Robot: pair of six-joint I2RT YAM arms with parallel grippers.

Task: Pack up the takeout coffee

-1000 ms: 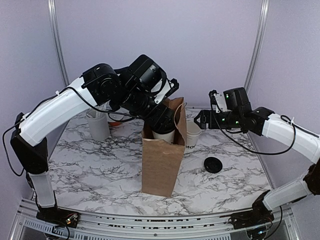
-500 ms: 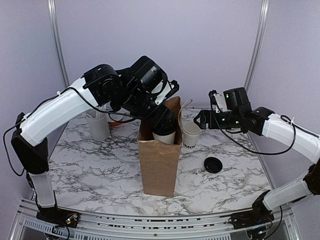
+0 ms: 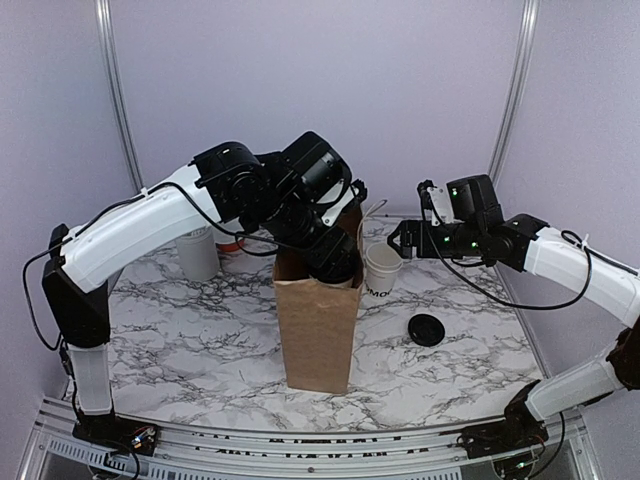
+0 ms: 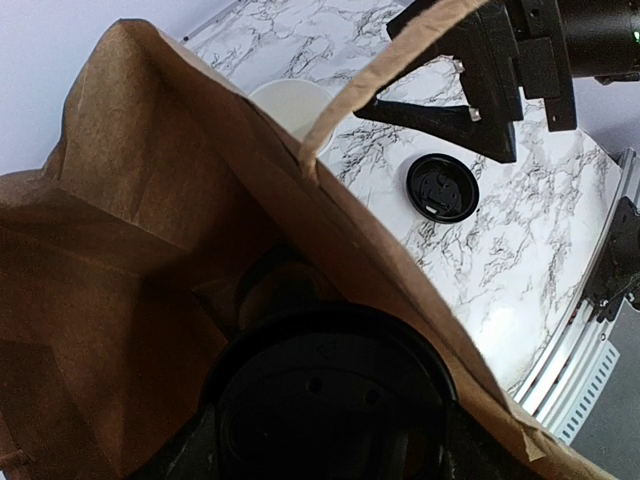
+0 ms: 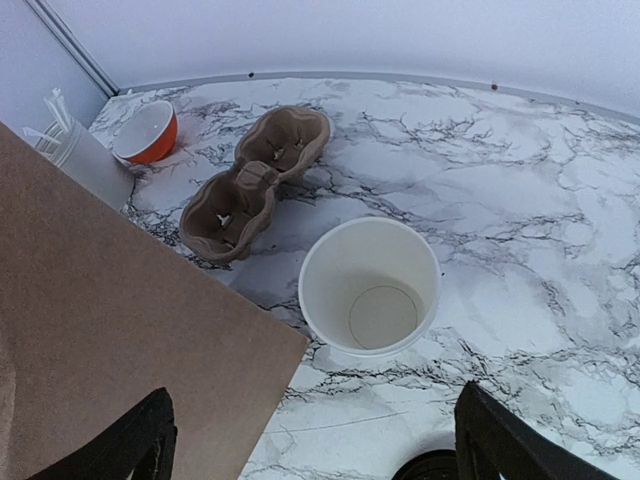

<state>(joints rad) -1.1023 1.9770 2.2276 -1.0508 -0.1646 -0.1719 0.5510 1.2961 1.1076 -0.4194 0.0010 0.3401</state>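
The takeout coffee (image 4: 330, 400) shows in the left wrist view as a round black lid down inside the brown paper bag (image 4: 130, 200). My left gripper (image 4: 325, 455) is shut on it, with dark fingers at both sides of the lid. In the top view the left gripper (image 3: 335, 265) reaches into the mouth of the bag (image 3: 318, 330) and the cup is mostly hidden. My right gripper (image 3: 400, 240) is open and empty, hovering right of the bag above the lidless white cup (image 3: 382, 268). In the right wrist view the right gripper (image 5: 320, 440) is above that cup (image 5: 369, 285).
A loose black lid (image 3: 427, 329) lies on the marble table right of the bag. A grey-white utensil holder (image 3: 198, 255) and an orange bowl (image 5: 147, 132) stand at the back left. A cardboard cup carrier (image 5: 255, 180) lies behind the bag.
My left gripper has moved right and down, taking the cup deeper into the bag; its white side barely shows from above. The bag has shifted slightly. The right arm has not moved.
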